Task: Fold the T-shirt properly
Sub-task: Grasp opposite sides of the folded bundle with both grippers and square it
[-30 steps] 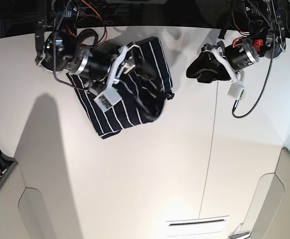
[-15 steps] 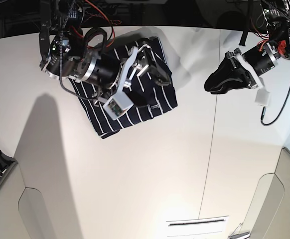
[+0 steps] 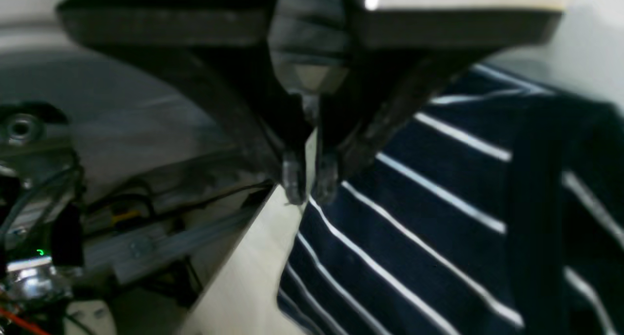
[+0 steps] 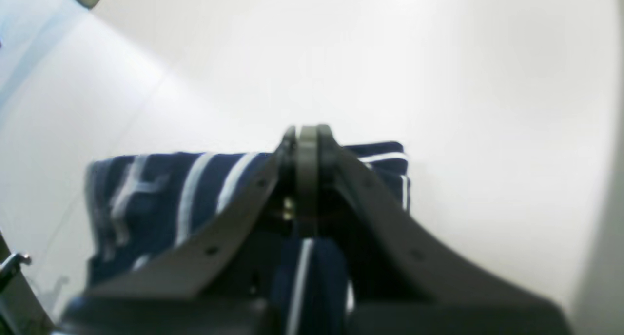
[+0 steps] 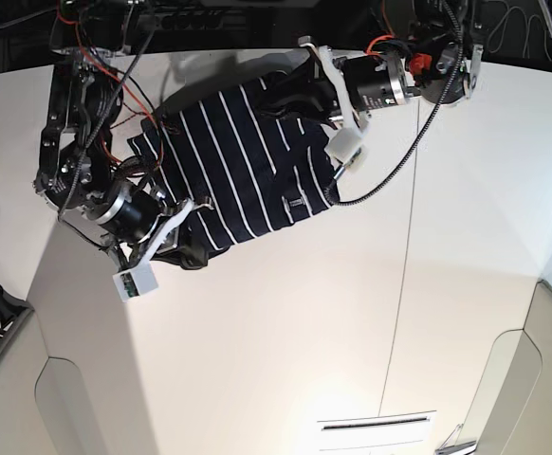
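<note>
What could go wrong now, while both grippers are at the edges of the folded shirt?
1. The T-shirt lies folded near the far edge of the table; a push from the left gripper could slide it toward that edge.
2. The right gripper looks shut at the shirt's near corner. If it has caught fabric, lifting may open the fold.
3. The dangling cable could brush the cloth.

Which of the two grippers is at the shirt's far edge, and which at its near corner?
The left gripper is at the far edge of the T-shirt; the right gripper sits at its near corner, toward the camera.
</note>
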Controlling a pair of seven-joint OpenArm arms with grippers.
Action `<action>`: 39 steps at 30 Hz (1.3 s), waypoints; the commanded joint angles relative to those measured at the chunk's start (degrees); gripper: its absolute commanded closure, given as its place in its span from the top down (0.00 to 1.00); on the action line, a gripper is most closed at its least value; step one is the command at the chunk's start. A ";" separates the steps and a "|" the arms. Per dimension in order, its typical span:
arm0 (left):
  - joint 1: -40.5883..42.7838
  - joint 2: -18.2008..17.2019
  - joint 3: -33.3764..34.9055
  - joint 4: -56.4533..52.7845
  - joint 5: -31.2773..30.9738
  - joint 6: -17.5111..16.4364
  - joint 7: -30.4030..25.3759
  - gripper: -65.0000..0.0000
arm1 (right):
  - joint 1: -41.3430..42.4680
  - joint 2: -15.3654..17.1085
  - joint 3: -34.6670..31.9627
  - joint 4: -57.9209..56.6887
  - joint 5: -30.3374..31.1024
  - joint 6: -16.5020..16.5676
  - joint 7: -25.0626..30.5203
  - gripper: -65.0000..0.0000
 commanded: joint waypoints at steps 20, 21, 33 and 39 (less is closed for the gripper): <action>-7.32 -0.35 -1.73 -9.38 14.82 -0.33 -7.63 0.07 | 3.43 9.94 0.00 -17.09 5.40 0.83 1.25 0.00; -8.31 -0.37 -1.73 -9.90 15.98 0.52 -8.31 0.07 | 2.73 10.51 0.02 -17.03 6.25 0.83 1.22 0.00; -18.58 -2.03 -1.97 -13.33 18.58 3.76 -8.13 0.07 | -2.91 11.26 6.82 -14.86 10.56 1.42 0.33 0.00; -14.53 -6.73 -2.10 -6.29 14.73 3.67 -7.13 0.07 | -2.93 11.34 8.85 -14.34 10.73 1.44 -0.09 0.00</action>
